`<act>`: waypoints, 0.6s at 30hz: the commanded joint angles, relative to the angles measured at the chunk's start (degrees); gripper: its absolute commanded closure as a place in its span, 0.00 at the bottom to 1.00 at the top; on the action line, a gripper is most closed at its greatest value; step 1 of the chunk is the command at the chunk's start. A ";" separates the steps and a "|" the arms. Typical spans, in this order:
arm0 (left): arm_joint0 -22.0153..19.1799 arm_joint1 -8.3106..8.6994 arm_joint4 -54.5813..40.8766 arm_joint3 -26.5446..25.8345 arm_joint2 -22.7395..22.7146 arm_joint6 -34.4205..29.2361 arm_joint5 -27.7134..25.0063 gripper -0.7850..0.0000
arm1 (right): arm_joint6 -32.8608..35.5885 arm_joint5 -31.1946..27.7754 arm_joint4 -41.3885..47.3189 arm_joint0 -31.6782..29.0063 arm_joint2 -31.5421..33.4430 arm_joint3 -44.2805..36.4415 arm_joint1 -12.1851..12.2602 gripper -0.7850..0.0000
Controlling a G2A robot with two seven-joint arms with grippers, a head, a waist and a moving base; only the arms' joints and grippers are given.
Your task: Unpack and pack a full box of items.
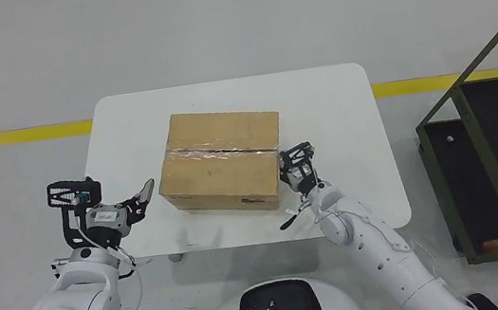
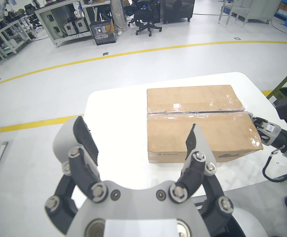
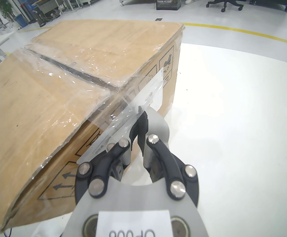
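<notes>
1 cardboard box (image 1: 221, 159) sits closed near the middle of the white table (image 1: 338, 104), its 2 top flaps sealed with clear tape (image 3: 143, 98). Right gripper (image 3: 140, 122) at its right end, fingers pinched on a loose strip of that tape. Left gripper (image 2: 139, 131) spread wide, apart from its left end, holding nothing.

Top cam: overhead, straight down on the whole counter (image 1: 336, 95) and box (image 1: 221, 159). Left wrist cam: set back at the counter edge, facing across the box into the room. Right wrist cam: tight on the box's end. All three share the box.
</notes>
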 commanded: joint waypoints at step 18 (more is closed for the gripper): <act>-6.73 -0.86 2.42 -1.66 8.50 -0.08 -9.24 0.00 | 0.57 9.90 -5.36 -16.27 15.72 -19.70 3.96 1.00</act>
